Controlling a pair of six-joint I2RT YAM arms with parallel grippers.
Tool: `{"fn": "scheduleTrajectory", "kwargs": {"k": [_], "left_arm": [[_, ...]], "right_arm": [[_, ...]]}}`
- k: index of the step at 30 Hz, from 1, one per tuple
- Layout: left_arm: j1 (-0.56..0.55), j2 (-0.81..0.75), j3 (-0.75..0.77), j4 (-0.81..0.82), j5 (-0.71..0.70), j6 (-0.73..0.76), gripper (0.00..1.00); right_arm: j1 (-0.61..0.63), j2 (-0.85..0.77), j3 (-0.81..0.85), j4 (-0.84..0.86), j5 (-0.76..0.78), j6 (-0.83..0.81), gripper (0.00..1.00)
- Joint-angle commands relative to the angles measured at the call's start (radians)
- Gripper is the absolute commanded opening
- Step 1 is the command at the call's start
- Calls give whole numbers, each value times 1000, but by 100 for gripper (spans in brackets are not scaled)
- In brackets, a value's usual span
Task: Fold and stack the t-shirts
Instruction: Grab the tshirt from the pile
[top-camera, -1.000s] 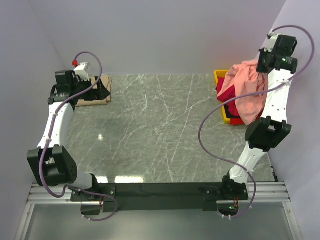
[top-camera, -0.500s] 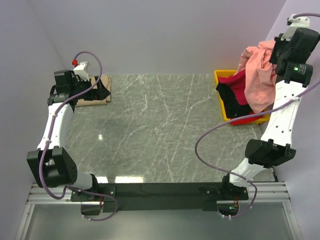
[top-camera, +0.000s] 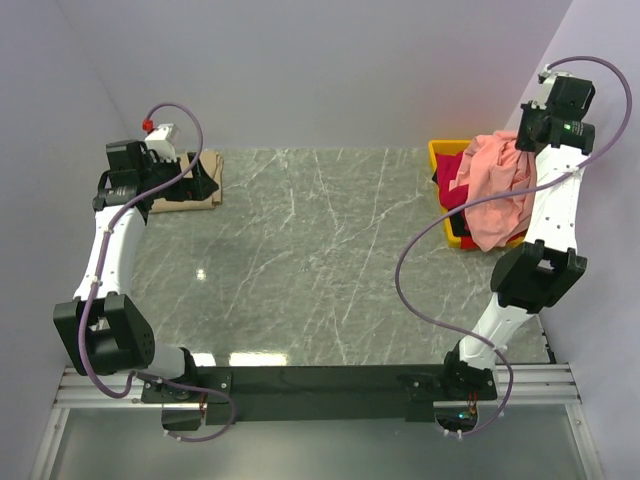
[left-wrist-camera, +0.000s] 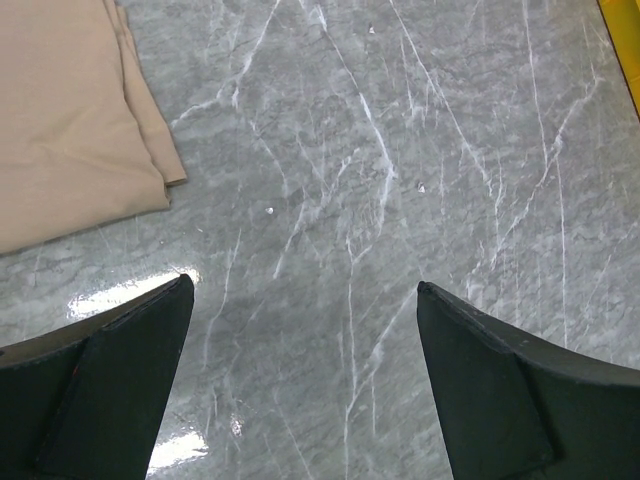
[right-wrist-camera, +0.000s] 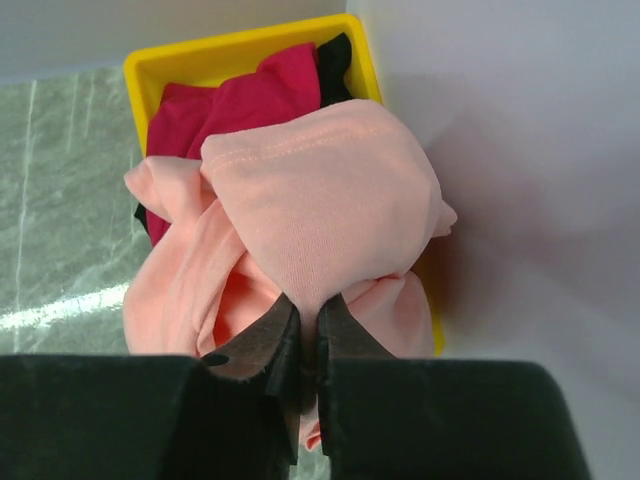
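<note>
Up at two o'clock of the grey marbled tabletop (top-camera: 300, 240), the right end effector (right-wrist-camera: 308, 310) is clamped on a bunched salmon-pink cloth t-shirt (right-wrist-camera: 320, 210), which hangs in the air over the yellow plastic bin (right-wrist-camera: 240, 45); a crimson-red cloth t-shirt (right-wrist-camera: 240, 105) lies inside that bin. At ten o'clock the left end effector (left-wrist-camera: 303, 285) stands with its jaws wide apart, just beside a folded tan-beige cloth t-shirt (left-wrist-camera: 60, 110) lying flat.
</note>
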Motion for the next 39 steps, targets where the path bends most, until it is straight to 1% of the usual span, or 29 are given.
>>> {"fn": "scheduleTrajectory", "kwargs": {"k": [1, 2, 4, 6, 7, 8, 9, 12, 13, 14, 15, 16, 17, 24, 28, 30, 31, 32, 33, 34, 35, 36, 37, 38, 39], "left_arm": [[6, -7, 11, 14, 30, 13, 99], [7, -6, 12, 16, 30, 10, 99], [6, -1, 14, 19, 30, 11, 100], [7, 2, 19, 17, 30, 16, 99], [7, 6, 20, 14, 30, 16, 99], [7, 10, 23, 17, 32, 16, 99], [7, 13, 23, 19, 33, 15, 99], [7, 20, 28, 22, 41, 10, 99], [9, 23, 29, 20, 44, 8, 100], [7, 23, 29, 22, 43, 7, 99], [7, 25, 28, 23, 46, 5, 99], [7, 25, 28, 25, 46, 8, 99], [9, 26, 28, 23, 44, 8, 99], [13, 30, 34, 8, 47, 22, 100], [16, 26, 37, 2, 50, 27, 100], [18, 25, 40, -4, 58, 27, 99], [19, 22, 45, -4, 63, 27, 99], [24, 22, 48, -4, 70, 27, 99], [26, 22, 54, -9, 73, 27, 99], [24, 26, 68, -16, 76, 27, 99], [30, 26, 72, -15, 87, 25, 99], [33, 26, 78, -15, 95, 19, 99], [38, 30, 92, -12, 102, 10, 99], [45, 28, 98, -9, 113, 7, 99], [47, 31, 106, -9, 113, 4, 99]], "right_arm": [[-3, -53, 31, 74, 7, 8, 7], [-3, -54, 32, 77, 2, 13, 24], [-2, -56, 41, 65, -8, -1, 0], [-2, -54, 52, 59, -8, 7, 1], [-2, -51, 61, 54, -5, 2, 12], [-2, -48, 78, 50, -11, 0, 0], [-3, -45, 83, 33, -27, -9, 0], [-2, -79, 26, 79, -18, -6, 0], [1, -77, 32, 73, -10, -9, 30], [2, -69, 53, 64, -4, -7, 36], [0, -53, 67, 35, -8, -12, 32], [-2, -46, 83, 22, -5, -18, 1], [-2, -42, 93, 16, 2, -12, 0], [-2, -88, 18, 71, -37, 0, 0], [-2, -88, 34, 64, -65, 17, 0], [-3, -88, 110, 38, -112, 57, 0], [-2, -86, 162, 25, -170, 98, 0], [1, -89, 261, 19, -203, 121, 0], [5, -98, 300, 37, -227, 149, 0], [5, -115, 326, 63, -255, 219, 0], [6, -179, 315, 105, -316, 250, 0], [9, -219, 281, 223, -333, 279, 0], [23, -265, 234, 293, -350, 328, 0], [35, -355, 137, 362, -379, 339, 0], [58, -394, 99, 475, -383, 338, 0]]}}
